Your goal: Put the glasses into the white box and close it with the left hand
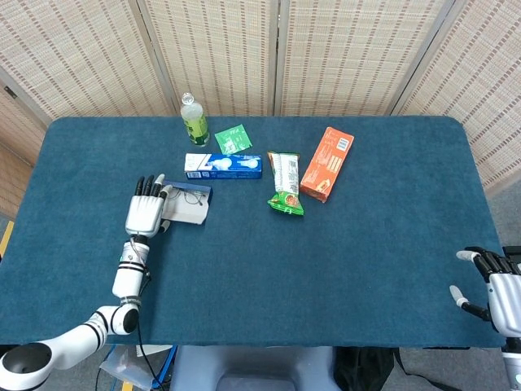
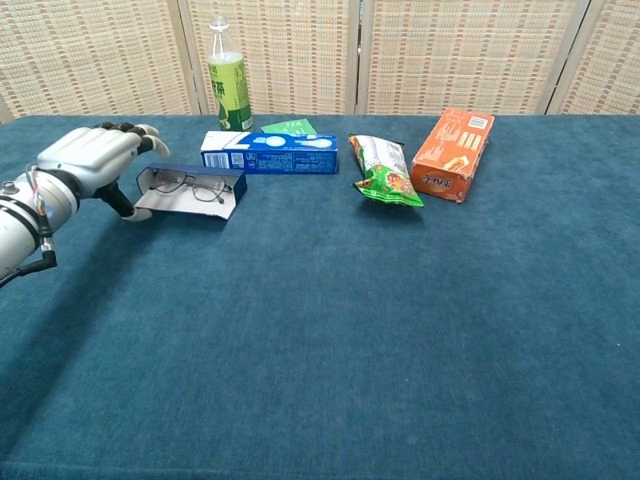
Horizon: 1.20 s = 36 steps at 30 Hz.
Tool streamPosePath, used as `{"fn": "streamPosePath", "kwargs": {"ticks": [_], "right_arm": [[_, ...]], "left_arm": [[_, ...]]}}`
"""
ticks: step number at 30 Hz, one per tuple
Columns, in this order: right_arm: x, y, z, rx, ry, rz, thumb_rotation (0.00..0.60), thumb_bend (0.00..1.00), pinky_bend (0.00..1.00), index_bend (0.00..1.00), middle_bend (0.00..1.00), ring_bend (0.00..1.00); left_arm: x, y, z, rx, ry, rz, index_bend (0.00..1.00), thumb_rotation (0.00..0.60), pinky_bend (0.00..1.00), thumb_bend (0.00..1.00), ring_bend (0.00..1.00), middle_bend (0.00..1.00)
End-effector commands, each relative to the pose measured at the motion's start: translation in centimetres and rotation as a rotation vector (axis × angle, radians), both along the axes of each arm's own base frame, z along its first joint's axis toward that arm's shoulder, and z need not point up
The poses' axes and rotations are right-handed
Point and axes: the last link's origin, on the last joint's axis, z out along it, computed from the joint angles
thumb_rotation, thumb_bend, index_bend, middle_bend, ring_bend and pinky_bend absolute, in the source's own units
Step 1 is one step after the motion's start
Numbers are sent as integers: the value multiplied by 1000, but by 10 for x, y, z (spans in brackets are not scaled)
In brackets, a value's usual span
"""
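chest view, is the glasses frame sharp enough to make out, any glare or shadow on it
Chest view: glasses sharp, thin frame clear inside the box, no glare, left hand throws soft shadow beside it. Head view: glasses tiny, only faint lines.

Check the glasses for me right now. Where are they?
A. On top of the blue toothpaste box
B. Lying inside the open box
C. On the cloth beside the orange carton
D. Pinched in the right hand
B: the glasses lie in the open white box, with the left hand at its lid.
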Motion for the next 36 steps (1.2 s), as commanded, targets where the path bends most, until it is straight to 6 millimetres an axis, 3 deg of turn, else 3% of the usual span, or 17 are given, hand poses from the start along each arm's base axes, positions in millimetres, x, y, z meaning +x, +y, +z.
{"fn": "streamPosePath", "kwargs": {"ticks": [1, 8, 15, 28, 36], "right_arm": [[0, 0, 0, -1, 1, -1, 600, 256, 230, 286, 248, 227], [-1, -1, 1, 0, 2, -8, 600, 256, 230, 286, 248, 227], [-2, -3, 0, 7, 2, -10, 600, 254, 231, 286, 248, 227], [-3, -4, 0, 7, -1, -11, 600, 249, 231, 286, 248, 227], [-3, -6, -1, 12, -1, -5, 600, 245, 230, 286, 248, 228]], "left_arm": [[5, 6, -2, 6, -14, -4, 248, 600, 0, 205, 0, 96], [9, 19, -4, 18, -30, 1, 353, 600, 0, 211, 19, 150], [8, 17, -10, 7, -13, -21, 503, 600, 0, 291, 46, 194], [3, 14, -14, -24, 32, -11, 541, 600, 0, 383, 48, 202], [1, 6, -13, -38, 22, -19, 615, 600, 0, 455, 51, 206]]}}
